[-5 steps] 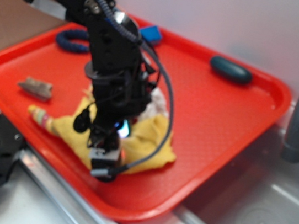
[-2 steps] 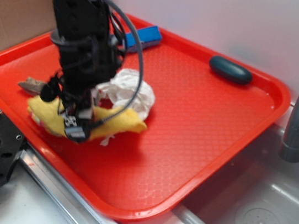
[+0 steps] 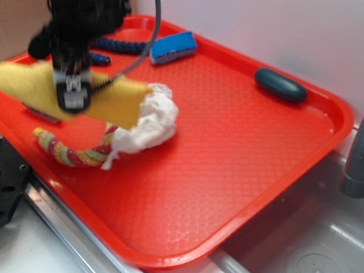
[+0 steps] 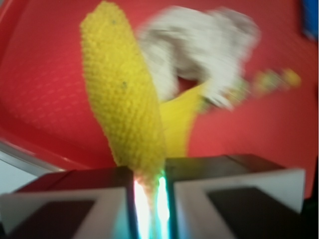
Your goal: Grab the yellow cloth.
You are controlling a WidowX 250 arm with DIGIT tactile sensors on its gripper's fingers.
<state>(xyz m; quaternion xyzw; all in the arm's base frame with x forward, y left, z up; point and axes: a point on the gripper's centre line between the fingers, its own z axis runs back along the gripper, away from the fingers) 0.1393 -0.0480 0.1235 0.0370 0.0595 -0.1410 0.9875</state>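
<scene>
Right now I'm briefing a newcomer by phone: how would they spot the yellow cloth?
Find the red tray beside the sink. At its left end the black gripper holds the yellow cloth lifted above the tray. It is plain mustard terry, unlike the crumpled white tissue beside it or the braided multicoloured rope lying below.

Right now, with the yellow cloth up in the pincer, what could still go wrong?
The pincer pinches only a thin fold of the yellow cloth, as the wrist view shows, so it may slip out. The white tissue touches the cloth's hanging end and could be dragged along. The braided rope lies just below on the red tray and might snag if the cloth sags.
</scene>
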